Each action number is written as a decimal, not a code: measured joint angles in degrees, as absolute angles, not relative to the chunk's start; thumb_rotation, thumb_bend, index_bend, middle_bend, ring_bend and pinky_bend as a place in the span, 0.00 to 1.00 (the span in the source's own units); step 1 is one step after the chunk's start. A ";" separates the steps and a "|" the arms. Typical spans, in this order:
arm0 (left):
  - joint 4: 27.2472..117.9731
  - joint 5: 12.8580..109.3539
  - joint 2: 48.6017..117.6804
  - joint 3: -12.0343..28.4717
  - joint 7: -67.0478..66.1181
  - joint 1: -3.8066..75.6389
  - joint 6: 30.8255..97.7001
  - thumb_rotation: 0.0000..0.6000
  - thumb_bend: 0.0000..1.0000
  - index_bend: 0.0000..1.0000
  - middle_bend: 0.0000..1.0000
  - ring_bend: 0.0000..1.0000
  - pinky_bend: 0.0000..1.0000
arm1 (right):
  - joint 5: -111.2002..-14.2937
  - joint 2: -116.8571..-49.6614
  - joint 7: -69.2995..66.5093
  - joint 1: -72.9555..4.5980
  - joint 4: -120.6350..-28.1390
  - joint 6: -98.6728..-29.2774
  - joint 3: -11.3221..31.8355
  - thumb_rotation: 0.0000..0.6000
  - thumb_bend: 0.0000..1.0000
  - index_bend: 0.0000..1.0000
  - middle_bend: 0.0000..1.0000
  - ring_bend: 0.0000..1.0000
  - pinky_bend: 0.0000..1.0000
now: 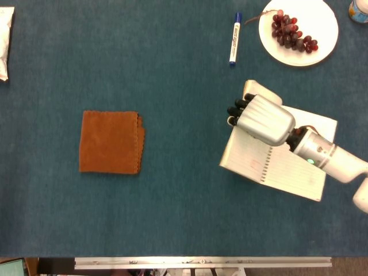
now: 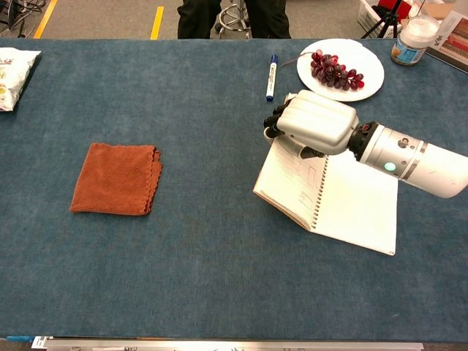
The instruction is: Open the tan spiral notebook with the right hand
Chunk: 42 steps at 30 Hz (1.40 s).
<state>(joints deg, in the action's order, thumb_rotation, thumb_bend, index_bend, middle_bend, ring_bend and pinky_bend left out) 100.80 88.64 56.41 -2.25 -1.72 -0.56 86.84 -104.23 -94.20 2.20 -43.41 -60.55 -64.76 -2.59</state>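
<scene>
The spiral notebook (image 1: 293,167) lies open on the blue table, right of centre, its lined white pages (image 2: 355,201) facing up. Its wire spiral (image 1: 266,167) runs down the middle. The cover leaf (image 2: 289,175) is turned over to the left, pale inside up. My right hand (image 1: 259,118) hovers over that leaf's far edge with its fingers (image 2: 276,121) curled, and it holds the cover there. A pale corner of the cover (image 1: 256,88) sticks up beside the hand. My left hand is in neither view.
A folded brown cloth (image 1: 110,142) lies left of centre. A blue-and-white marker (image 1: 234,38) and a white plate (image 1: 322,23) of red grapes (image 1: 292,31) sit beyond the notebook. A jar (image 2: 413,38) stands at the far right, a packet (image 1: 4,40) at the far left.
</scene>
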 measured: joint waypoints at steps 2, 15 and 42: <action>100.93 88.80 56.46 -2.32 -1.90 -0.53 86.73 1.00 0.26 0.17 0.11 0.10 0.06 | -102.99 -95.48 3.93 -43.58 -59.90 -63.53 -1.96 1.00 0.40 0.37 0.29 0.22 0.26; 101.26 88.52 56.32 -2.16 -2.41 -0.35 86.46 1.00 0.26 0.17 0.10 0.10 0.06 | -95.74 -100.62 14.97 -42.08 -60.53 -63.34 3.08 1.00 0.09 0.00 0.03 0.00 0.08; 96.48 87.12 63.68 2.43 -5.93 3.92 85.78 1.00 0.26 0.17 0.10 0.10 0.06 | -82.94 -67.04 19.73 -12.86 -90.95 -88.73 0.50 1.00 0.31 0.50 0.40 0.30 0.41</action>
